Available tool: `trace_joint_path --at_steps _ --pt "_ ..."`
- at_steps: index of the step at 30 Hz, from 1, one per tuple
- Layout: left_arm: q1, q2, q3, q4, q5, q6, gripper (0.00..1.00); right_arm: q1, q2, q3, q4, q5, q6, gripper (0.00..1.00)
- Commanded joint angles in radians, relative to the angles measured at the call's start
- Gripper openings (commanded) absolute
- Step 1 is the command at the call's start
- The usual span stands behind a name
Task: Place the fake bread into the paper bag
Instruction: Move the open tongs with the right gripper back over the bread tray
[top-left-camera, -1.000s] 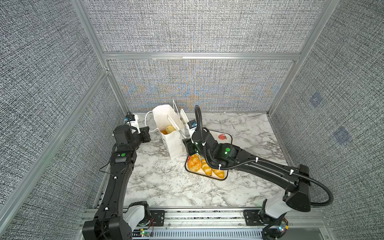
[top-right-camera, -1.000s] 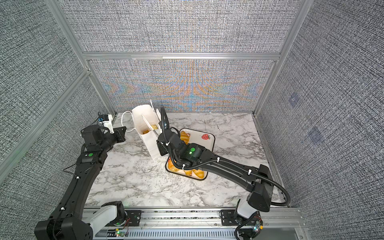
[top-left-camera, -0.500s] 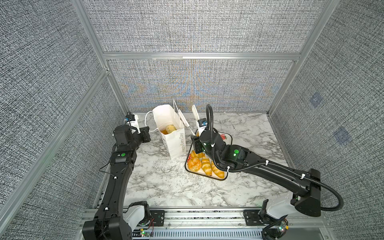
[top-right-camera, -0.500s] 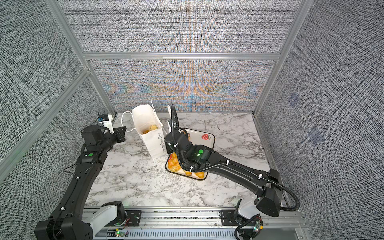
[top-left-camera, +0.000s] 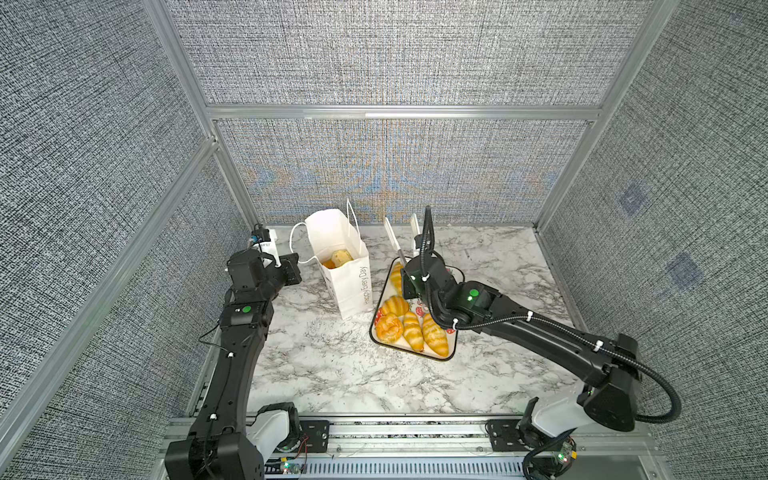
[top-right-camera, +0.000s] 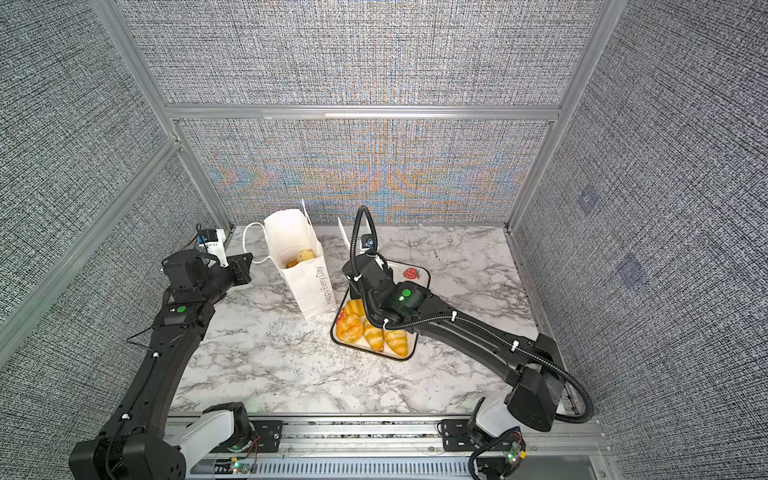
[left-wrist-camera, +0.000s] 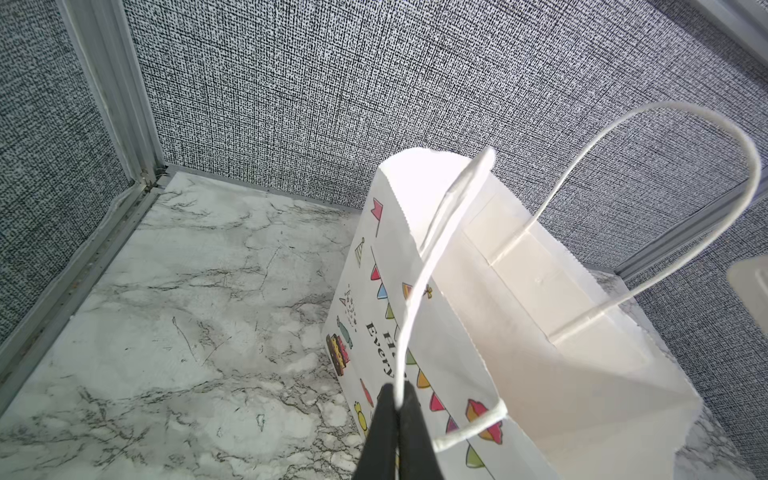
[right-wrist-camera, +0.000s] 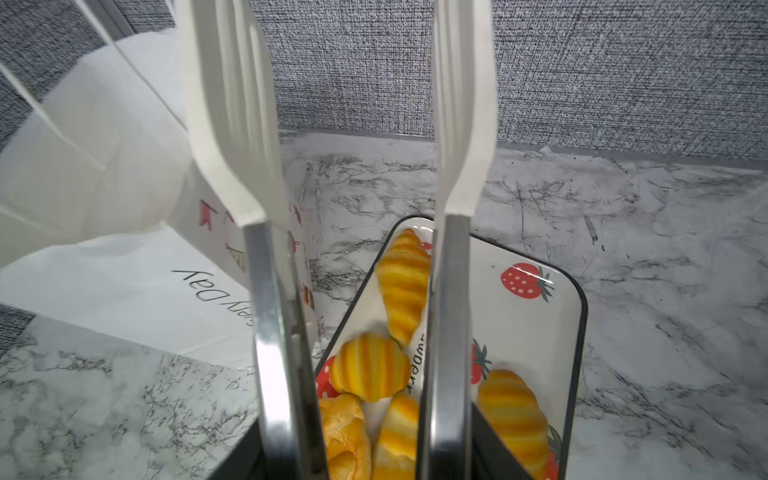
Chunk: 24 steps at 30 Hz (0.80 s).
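The white paper bag (top-left-camera: 349, 274) (top-right-camera: 307, 286) stands upright and open at the back left, with fake bread (top-left-camera: 338, 258) (top-right-camera: 302, 257) inside it. My left gripper (left-wrist-camera: 397, 392) (top-left-camera: 299, 264) is shut on the bag's thin cord handle (left-wrist-camera: 409, 316), beside the bag. Several more pieces of fake bread (top-left-camera: 411, 328) (right-wrist-camera: 370, 368) lie on the strawberry tray (right-wrist-camera: 540, 332) (top-right-camera: 405, 266). My right gripper (right-wrist-camera: 365, 453) (top-left-camera: 409, 274) hovers over the tray. It is shut on metal tongs (right-wrist-camera: 270, 311) (top-left-camera: 390, 237) whose white tips stand apart with nothing between them.
The grey textured walls and aluminium frame (top-left-camera: 232, 174) close in the marble table (top-left-camera: 332, 374) on three sides. The bag stands close to the tray's left edge. The bag's far handle (left-wrist-camera: 706, 166) arches upright above its mouth.
My right arm has drawn the tongs away from the bag's mouth, to the right, over the tray. The left gripper and the bag have stayed put.
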Motion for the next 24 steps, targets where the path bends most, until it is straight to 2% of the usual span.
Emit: trace_joint_path --at_steps 1,6,24 --pt "0.001 0.0 -0.002 0.02 0.014 0.0 0.0 -0.018 0.015 0.001 -0.035 0.008 0.057 0.51" --pt "0.002 0.001 -0.002 0.02 0.013 -0.001 0.0 -0.044 0.056 0.016 -0.078 -0.019 0.082 0.56" --pt "0.001 0.003 -0.001 0.021 0.015 -0.003 0.0 -0.114 0.195 0.016 -0.119 -0.133 0.142 0.57"
